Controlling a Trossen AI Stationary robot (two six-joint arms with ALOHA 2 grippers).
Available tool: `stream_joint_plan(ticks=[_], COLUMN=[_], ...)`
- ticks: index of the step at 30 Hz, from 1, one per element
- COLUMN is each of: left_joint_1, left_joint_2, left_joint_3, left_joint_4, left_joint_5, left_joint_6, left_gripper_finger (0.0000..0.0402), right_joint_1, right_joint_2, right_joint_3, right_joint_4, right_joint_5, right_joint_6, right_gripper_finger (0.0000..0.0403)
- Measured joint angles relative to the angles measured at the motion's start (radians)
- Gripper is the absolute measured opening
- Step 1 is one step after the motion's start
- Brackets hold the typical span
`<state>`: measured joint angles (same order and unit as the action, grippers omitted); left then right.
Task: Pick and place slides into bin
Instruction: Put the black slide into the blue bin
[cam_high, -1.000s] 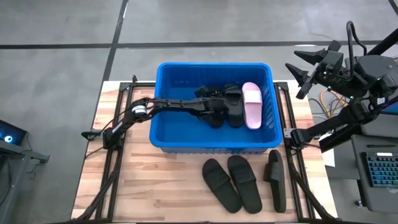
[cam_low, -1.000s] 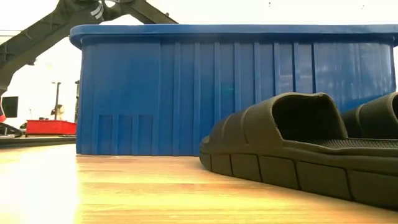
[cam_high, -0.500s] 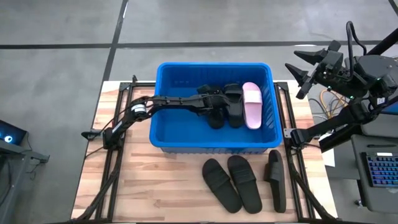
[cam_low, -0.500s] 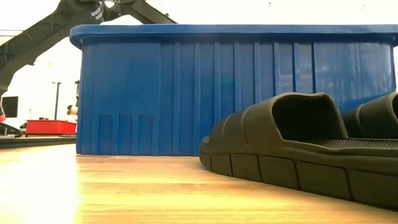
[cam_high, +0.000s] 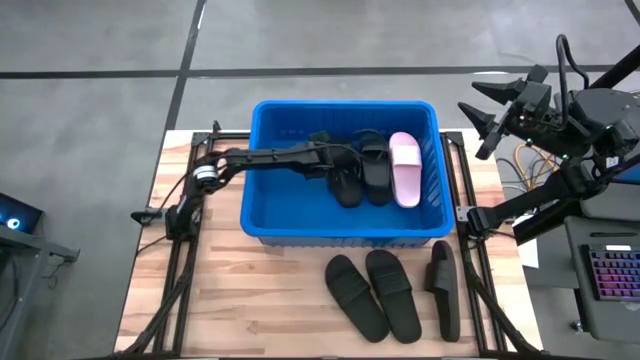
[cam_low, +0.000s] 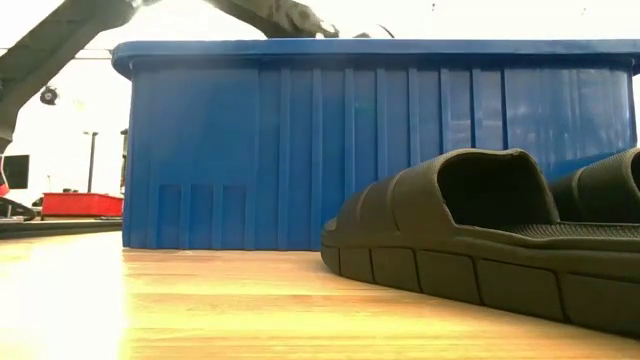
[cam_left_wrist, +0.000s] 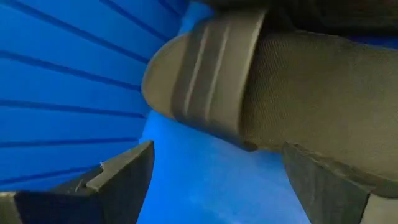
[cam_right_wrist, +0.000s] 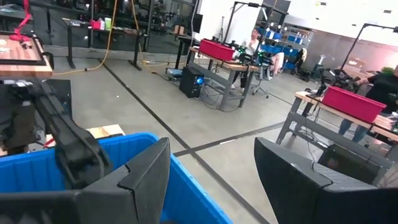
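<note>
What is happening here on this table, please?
The robot is putting slides into a blue bin. The left gripper is inside the bin, open, beside a black slide lying there. Another black slide and a pink slide also lie in the bin. Three black slides wait on the table. The right gripper hangs open off the table's right side.

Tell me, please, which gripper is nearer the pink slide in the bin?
Left. The left gripper is inside the bin, near the pink slide; the right gripper hangs outside it.
</note>
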<state>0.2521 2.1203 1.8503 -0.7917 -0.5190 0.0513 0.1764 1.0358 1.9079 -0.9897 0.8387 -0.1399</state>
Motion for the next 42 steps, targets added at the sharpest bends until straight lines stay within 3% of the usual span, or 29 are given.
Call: stream_joint_plan(ticks=[5, 8, 14, 18, 24, 34, 42], left_joint_1=[-0.005, -0.005, 0.003, -0.002, -0.037, -0.187, -0.355], left_joint_2=[-0.107, -0.183, -0.324, -0.389, -0.425, -0.448, -0.448], left_joint_3=[-0.003, -0.005, -0.003, -0.004, -0.005, -0.004, -0.004], left_joint_4=[0.033, 0.085, 0.191, 0.203, 0.192, 0.288, 0.338], left_joint_5=[-0.002, 0.052, 0.373, 0.490, 0.476, 0.474, 0.233], left_joint_6=[0.004, 0.020, 0.060, 0.023, -0.204, -0.492, -0.595], left_gripper_finger=[0.0333, 0.0333, 0.0333, 0.0333, 0.0333, 0.0333, 0.0333], right_joint_1=[0.000, 0.000, 0.000, 0.000, 0.000, 0.000, 0.000], right_joint_2=[0.000, 0.000, 0.000, 0.002, -0.004, -0.022, -0.025], right_joint_3=[0.000, 0.000, 0.000, 0.000, 0.000, 0.000, 0.000], right_joint_4=[0.000, 0.001, 0.004, 0.008, 0.008, -0.054, -0.057], right_joint_5=[0.001, 0.000, 0.000, 0.000, 0.001, 0.001, -0.017], right_joint_6=[0.000, -0.003, -0.053, -0.095, -0.180, -0.152, -0.132], right_gripper_finger=[0.0224, 0.0224, 0.0224, 0.0224, 0.0224, 0.0224, 0.0224])
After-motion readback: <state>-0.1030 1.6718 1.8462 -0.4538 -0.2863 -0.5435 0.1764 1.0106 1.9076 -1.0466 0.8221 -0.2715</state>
